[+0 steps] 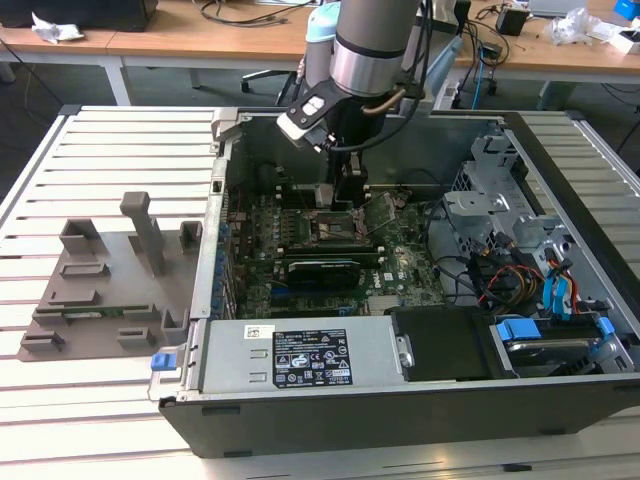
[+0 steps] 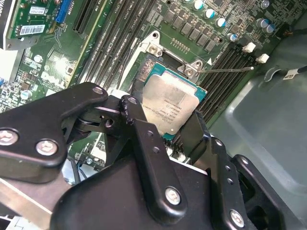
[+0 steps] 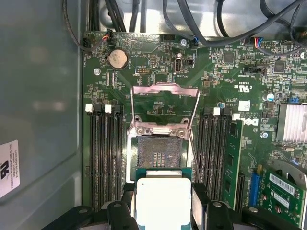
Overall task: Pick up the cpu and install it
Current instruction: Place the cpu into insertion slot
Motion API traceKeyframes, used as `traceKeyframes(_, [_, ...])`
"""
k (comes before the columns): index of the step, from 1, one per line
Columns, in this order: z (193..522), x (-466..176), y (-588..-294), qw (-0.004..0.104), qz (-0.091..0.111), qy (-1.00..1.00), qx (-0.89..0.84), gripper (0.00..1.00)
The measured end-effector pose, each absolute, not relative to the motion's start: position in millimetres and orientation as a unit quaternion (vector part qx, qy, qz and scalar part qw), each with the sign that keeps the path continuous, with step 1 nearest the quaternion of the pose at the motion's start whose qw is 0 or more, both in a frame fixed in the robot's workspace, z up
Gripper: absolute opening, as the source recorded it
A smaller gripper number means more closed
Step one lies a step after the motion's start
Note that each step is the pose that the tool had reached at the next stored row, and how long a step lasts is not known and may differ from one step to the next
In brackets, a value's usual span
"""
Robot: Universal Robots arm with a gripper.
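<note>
The cpu, a small square chip with a silvery top, sits between my gripper's black fingers, which are shut on its edges. In the first wrist view it hangs just short of the open socket, whose contact field is bare and whose metal load plate is swung up. The exterior view puts the gripper low inside the open computer case, right over the socket on the motherboard.
Memory slots flank the socket on both sides, with the thin latch lever beside it. A small green tilted board stands close to the gripper. Drive cage and cables fill the exterior view's right; a grey fixture lies left.
</note>
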State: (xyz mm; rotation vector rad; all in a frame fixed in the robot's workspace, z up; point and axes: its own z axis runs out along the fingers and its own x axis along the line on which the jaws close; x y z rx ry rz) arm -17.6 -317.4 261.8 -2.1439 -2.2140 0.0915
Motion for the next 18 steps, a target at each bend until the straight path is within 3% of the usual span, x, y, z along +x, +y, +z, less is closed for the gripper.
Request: traceKeyframes(18, [253.2,-17.5,-317.4,0.029,0.030,-0.718,-0.695,0.55])
